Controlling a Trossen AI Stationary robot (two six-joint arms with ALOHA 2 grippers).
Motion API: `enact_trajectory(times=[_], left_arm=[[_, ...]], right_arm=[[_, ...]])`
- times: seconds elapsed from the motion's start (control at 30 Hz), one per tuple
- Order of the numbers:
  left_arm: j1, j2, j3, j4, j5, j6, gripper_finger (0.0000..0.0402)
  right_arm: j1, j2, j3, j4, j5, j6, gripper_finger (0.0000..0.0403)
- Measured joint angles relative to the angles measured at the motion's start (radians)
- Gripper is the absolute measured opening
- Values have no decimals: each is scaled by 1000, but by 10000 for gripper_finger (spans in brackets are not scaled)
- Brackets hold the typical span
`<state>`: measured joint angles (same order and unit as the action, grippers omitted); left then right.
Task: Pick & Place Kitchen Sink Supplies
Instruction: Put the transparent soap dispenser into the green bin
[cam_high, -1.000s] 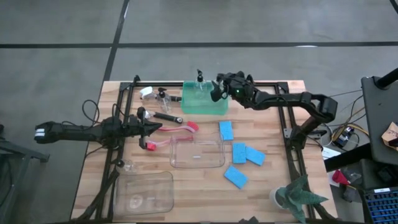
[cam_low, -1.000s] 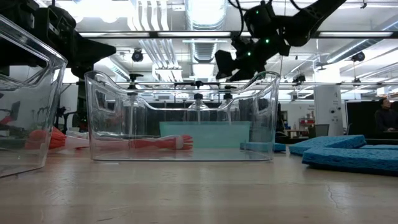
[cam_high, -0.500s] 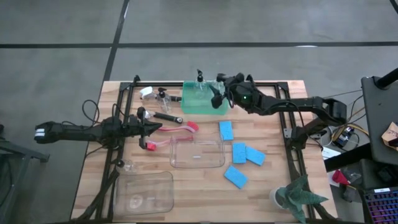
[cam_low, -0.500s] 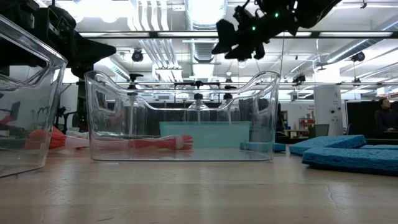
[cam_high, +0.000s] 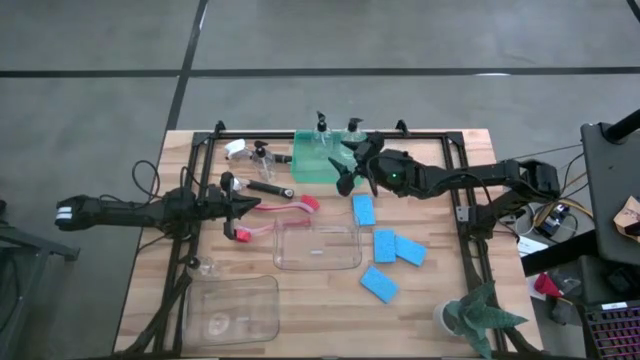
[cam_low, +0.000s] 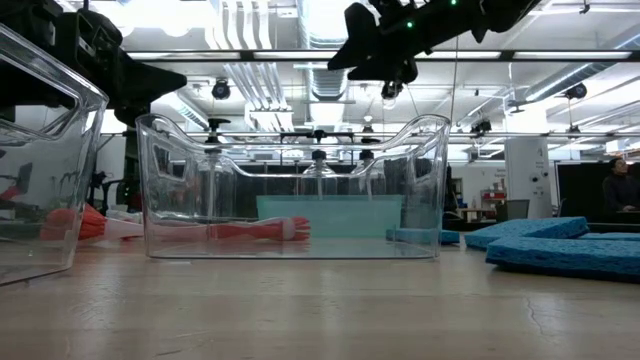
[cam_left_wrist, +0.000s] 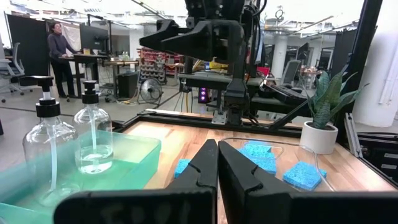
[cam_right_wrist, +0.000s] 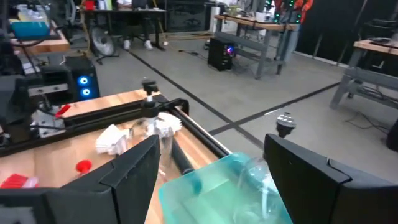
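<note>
Wooden surface (cam_high: 300, 310) seen from above, with 2 dark robot arms reaching in from either side. Right tool (cam_high: 349, 168) hovers over the near edge of a translucent green tray (cam_high: 310, 168) at the far side, its fingers spread wide and empty. 2 clear pump bottles with black tops stand in that tray: 1 bottle (cam_high: 321, 135) at the back middle, another (cam_high: 352, 131) just beside it toward the right. A third pump bottle (cam_high: 262, 155) stands on the surface left of the tray, next to a white object (cam_high: 236, 148).

Left tool (cam_high: 238, 205) hovers at the left centre, fingers pressed together with nothing between them. Just beside it lie a black brush (cam_high: 262, 188), a red brush (cam_high: 285, 207) and a small red-tipped brush (cam_high: 243, 234).

4 bright-blue sponges lie flat right of centre: 1 sponge (cam_high: 363, 209) nearest the tray, 2 touching side by side (cam_high: 385, 245) (cam_high: 410, 250), and 1 (cam_high: 378, 284) nearer the front. A clear bin (cam_high: 317, 247) sits at the centre, a second clear bin (cam_high: 232, 309) at the front left. A small green potted plant (cam_high: 478, 318) stands at the front right corner.
</note>
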<state>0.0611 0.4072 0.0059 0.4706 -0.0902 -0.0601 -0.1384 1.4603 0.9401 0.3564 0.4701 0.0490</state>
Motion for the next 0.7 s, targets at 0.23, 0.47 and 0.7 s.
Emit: enact_trajectory(times=[0.23, 0.47, 0.7], left_arm=[[0, 0, 0, 0, 0, 0, 7], [0, 0, 0, 0, 0, 0, 7], [0, 0, 0, 0, 0, 0, 7]], right_arm=[[25, 28, 0, 70, -61, -23, 272], [25, 28, 0, 87, -173, -9, 277], [25, 28, 0, 44, -232, 26, 281]])
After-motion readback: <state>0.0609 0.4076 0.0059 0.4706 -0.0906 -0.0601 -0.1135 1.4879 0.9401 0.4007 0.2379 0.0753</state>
